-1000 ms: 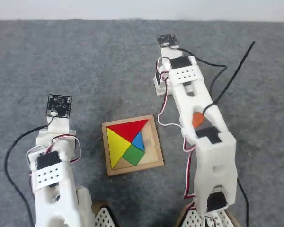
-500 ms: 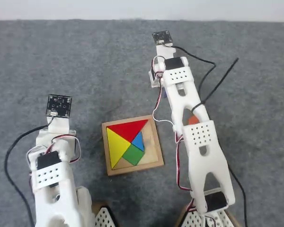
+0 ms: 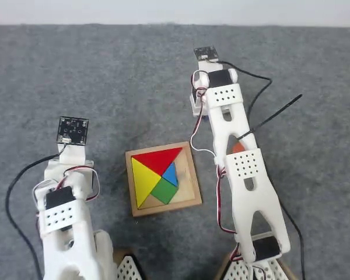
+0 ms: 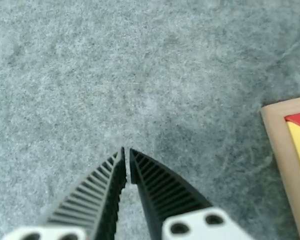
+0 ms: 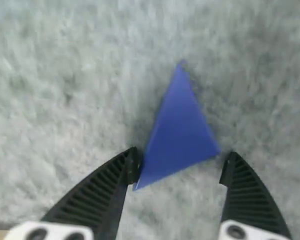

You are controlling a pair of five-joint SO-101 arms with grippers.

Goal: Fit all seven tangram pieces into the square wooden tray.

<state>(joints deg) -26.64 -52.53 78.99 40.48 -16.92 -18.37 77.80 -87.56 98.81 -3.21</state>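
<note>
White perforated arms (image 3: 248,175), black cables (image 3: 277,113), ribbed black gripper fingers (image 4: 160,185).

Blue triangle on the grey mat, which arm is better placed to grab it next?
Right. The right gripper is open, with the blue triangle lying between its fingertips on the grey mat. The left gripper is shut over bare mat, near the wooden tray.
</note>
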